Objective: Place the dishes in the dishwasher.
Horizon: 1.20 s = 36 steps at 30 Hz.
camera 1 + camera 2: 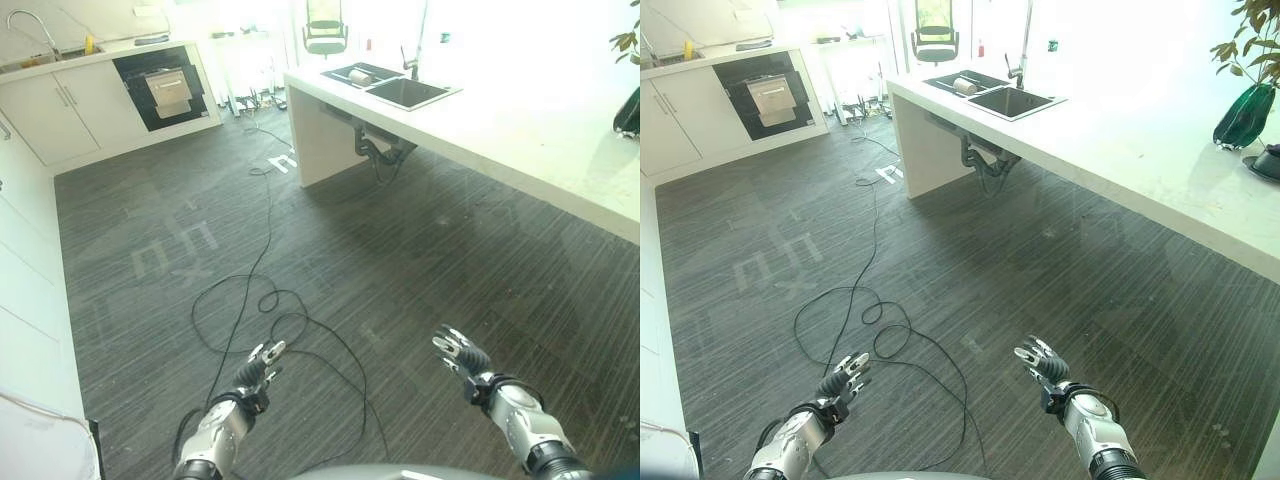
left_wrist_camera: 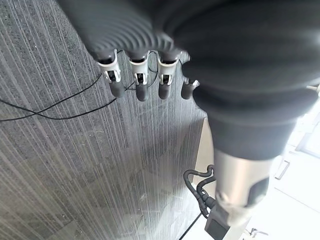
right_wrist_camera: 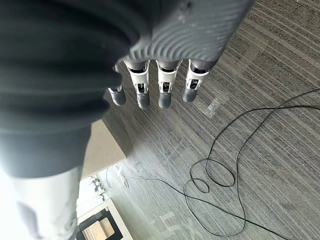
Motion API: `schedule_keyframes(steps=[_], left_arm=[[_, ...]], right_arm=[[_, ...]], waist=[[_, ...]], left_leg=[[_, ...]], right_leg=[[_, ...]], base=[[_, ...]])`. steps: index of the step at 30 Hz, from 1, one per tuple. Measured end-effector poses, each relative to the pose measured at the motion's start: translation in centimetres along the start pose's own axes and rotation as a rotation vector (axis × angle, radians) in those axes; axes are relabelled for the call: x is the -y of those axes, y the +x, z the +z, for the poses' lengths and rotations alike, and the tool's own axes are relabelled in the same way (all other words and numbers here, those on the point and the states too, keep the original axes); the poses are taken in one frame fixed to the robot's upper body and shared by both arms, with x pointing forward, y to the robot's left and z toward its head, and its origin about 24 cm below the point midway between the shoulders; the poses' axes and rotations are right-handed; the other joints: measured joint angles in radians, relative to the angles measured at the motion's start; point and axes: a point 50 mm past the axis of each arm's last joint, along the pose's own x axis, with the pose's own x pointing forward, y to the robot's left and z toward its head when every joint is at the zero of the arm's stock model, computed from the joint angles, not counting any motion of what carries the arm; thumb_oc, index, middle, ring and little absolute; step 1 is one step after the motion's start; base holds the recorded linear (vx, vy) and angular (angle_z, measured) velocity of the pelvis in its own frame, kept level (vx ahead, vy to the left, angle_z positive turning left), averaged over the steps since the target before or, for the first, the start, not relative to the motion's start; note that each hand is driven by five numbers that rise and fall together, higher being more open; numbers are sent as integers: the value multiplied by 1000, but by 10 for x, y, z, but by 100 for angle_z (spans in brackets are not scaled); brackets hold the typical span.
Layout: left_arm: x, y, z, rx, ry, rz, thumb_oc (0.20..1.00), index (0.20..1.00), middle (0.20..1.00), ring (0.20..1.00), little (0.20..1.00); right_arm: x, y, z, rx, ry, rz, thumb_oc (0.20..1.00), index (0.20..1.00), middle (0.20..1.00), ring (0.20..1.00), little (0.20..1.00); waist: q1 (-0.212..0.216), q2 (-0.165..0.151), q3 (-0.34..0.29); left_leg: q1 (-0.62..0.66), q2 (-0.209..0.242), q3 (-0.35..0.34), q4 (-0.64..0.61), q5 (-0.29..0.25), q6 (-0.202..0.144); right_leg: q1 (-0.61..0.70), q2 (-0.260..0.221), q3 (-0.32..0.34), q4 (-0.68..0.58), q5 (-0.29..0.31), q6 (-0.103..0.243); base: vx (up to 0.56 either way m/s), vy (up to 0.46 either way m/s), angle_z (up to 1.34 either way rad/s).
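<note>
White counter (image 1: pixel 1160 190) runs along the room's right side, a dish (image 1: pixel 966 86) in the sink (image 1: pixel 992 96) at its far end. Left hand (image 1: pixel 262 364) and right hand (image 1: pixel 458 351) hang open, empty. Approach stage: next, walk to the sink; the dishwasher (image 1: pixel 166 87) stands opposite

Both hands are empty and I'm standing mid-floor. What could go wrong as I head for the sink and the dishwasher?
The left hand and right hand hang open and empty. The sink lies well ahead in the white counter, so walking comes first. A black cable loops across the floor between; feet might snag it. The dishwasher stands across the room, meaning a long carry.
</note>
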Motion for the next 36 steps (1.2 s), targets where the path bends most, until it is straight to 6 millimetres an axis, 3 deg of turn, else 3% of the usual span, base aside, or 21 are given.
schedule_keyframes(steps=[6, 10, 13, 21, 23, 24, 25, 26, 27, 28, 29, 30, 31, 33, 34, 35, 36], left_arm=[[-1, 0, 4, 17, -12, 4, 1000, 1000, 1000, 1000, 1000], [8, -5, 34, 147, -12, -17, 1000, 1000, 1000, 1000, 1000], [24, -13, 54, 246, -17, -80, 1000, 1000, 1000, 1000, 1000], [26, -21, 59, 281, -39, -83, 1000, 1000, 1000, 1000, 1000], [32, -23, 70, 322, -40, -117, 1000, 1000, 1000, 1000, 1000], [38, -21, 83, 359, -48, -139, 1000, 1000, 1000, 1000, 1000], [43, -19, 88, 379, -56, -156, 1000, 1000, 1000, 1000, 1000], [39, -21, 84, 370, -69, -149, 1000, 1000, 1000, 1000, 1000], [32, -23, 75, 345, -75, -127, 1000, 1000, 1000, 1000, 1000], [30, -24, 71, 338, -79, -118, 1000, 1000, 1000, 1000, 1000], [29, -24, 68, 326, -89, -114, 1000, 1000, 1000, 1000, 1000], [30, -23, 66, 316, -108, -120, 1000, 1000, 1000, 1000, 1000], [33, -23, 64, 304, -140, -140, 1000, 1000, 1000, 1000, 1000], [31, -26, 60, 304, -176, -147, 1000, 1000, 1000, 1000, 1000], [29, -31, 56, 308, -189, -156, 1000, 1000, 1000, 1000, 1000], [25, -35, 51, 308, -216, -145, 1000, 1000, 1000, 1000, 1000], [22, -37, 50, 307, -212, -140, 1000, 1000, 1000, 1000, 1000]], right_arm=[[-10, -3, 15, 76, -29, 40, 1000, 1000, 1000, 1000, 1000], [-22, -10, 31, 160, -85, 82, 1000, 1000, 1000, 1000, 1000], [-26, -15, 30, 173, -120, 93, 1000, 1000, 1000, 1000, 1000], [-31, -25, 47, 253, -182, 109, 1000, 1000, 1000, 1000, 1000], [-34, -25, 57, 292, -192, 123, 1000, 1000, 1000, 1000, 1000], [-35, -24, 66, 316, -202, 133, 1000, 1000, 1000, 1000, 1000], [-33, -26, 73, 335, -219, 135, 1000, 1000, 1000, 1000, 1000], [-29, -28, 75, 349, -218, 128, 1000, 1000, 1000, 1000, 1000], [-26, -30, 75, 351, -209, 117, 1000, 1000, 1000, 1000, 1000], [-24, -30, 76, 355, -207, 110, 1000, 1000, 1000, 1000, 1000], [-22, -31, 78, 359, -212, 101, 1000, 1000, 1000, 1000, 1000], [-20, -32, 79, 359, -226, 97, 1000, 1000, 1000, 1000, 1000], [-17, -35, 78, 345, -246, 92, 1000, 1000, 1000, 1000, 1000], [-13, -39, 68, 316, -248, 90, 1000, 1000, 1000, 1000, 1000], [-11, -41, 64, 307, -247, 95, 1000, 1000, 1000, 1000, 1000], [-10, -42, 62, 298, -249, 94, 1000, 1000, 1000, 1000, 1000], [-10, -45, 67, 313, -269, 98, 1000, 1000, 1000, 1000, 1000]], waist=[[-3, 0, 0], [-5, 0, 1], [-3, 2, 2], [-6, -12, 22], [-1, -36, 55], [-2, -70, 111], [4, -75, 147], [13, -79, 177], [19, -74, 187], [20, -69, 194], [20, -51, 205], [15, -28, 211], [12, 15, 202], [29, 27, 204], [30, 31, 201], [45, 29, 201], [57, 25, 199]], left_leg=[[-3, 0, -2, 0, 0, 0], [-10, 0, -9, 0, 0, 0], [-12, 0, -13, 0, 0, 0], [-14, 3, -20, 4, -4, -7], [-78, -4, -16, 145, -32, -60], [-213, -10, 20, 410, -47, -84], [-349, 17, 54, 651, -14, -126], [-474, 59, 62, 855, 82, -160], [-543, 100, 83, 902, 60, -125], [-554, 138, 124, 826, 49, -107], [-518, 197, 201, 597, 36, -88], [-466, 227, 243, 346, 37, -84], [-403, 246, 221, 46, 47, -109], [-388, 252, 105, -5, 45, -132], [-376, 246, 70, -3, 45, -131], [-348, 231, 59, -3, 44, -128], [-301, 186, 77, -3, 38, -107]], right_leg=[[-2, 0, -2, 0, 0, 0], [-6, 0, -4, 0, -1, 1], [-6, 0, -8, 0, -3, 4], [-5, 4, -10, 0, -20, 7], [-9, 0, -9, 2, -38, 4], [-31, -16, -6, 52, -62, -36], [-70, -27, -4, 131, -104, -59], [-75, -31, -1, 187, -136, -69], [-74, -27, -1, 197, -148, -77], [-71, -22, -9, 192, -150, -75], [-55, -6, -15, 182, -152, -68], [-35, 16, -34, 163, -150, -65], [-1, 54, -38, 127, -150, -60], [49, 60, -19, 116, -174, -54], [68, 59, 3, 125, -186, -32], [86, 46, 34, 141, -215, -17], [135, 18, 67, 139, -250, 14]], base=[[0, 0, 0], [37, -32, 4], [46, -66, 6], [119, -129, 2], [98, -221, 21], [173, -172, 44], [263, -75, 43], [446, 50, 12], [475, 170, -4], [581, 289, -10], [623, 306, 0], [651, 276, 8], [761, 283, 11], [675, 284, -13], [570, 292, -52], [684, 354, -80], [749, 410, -97]])
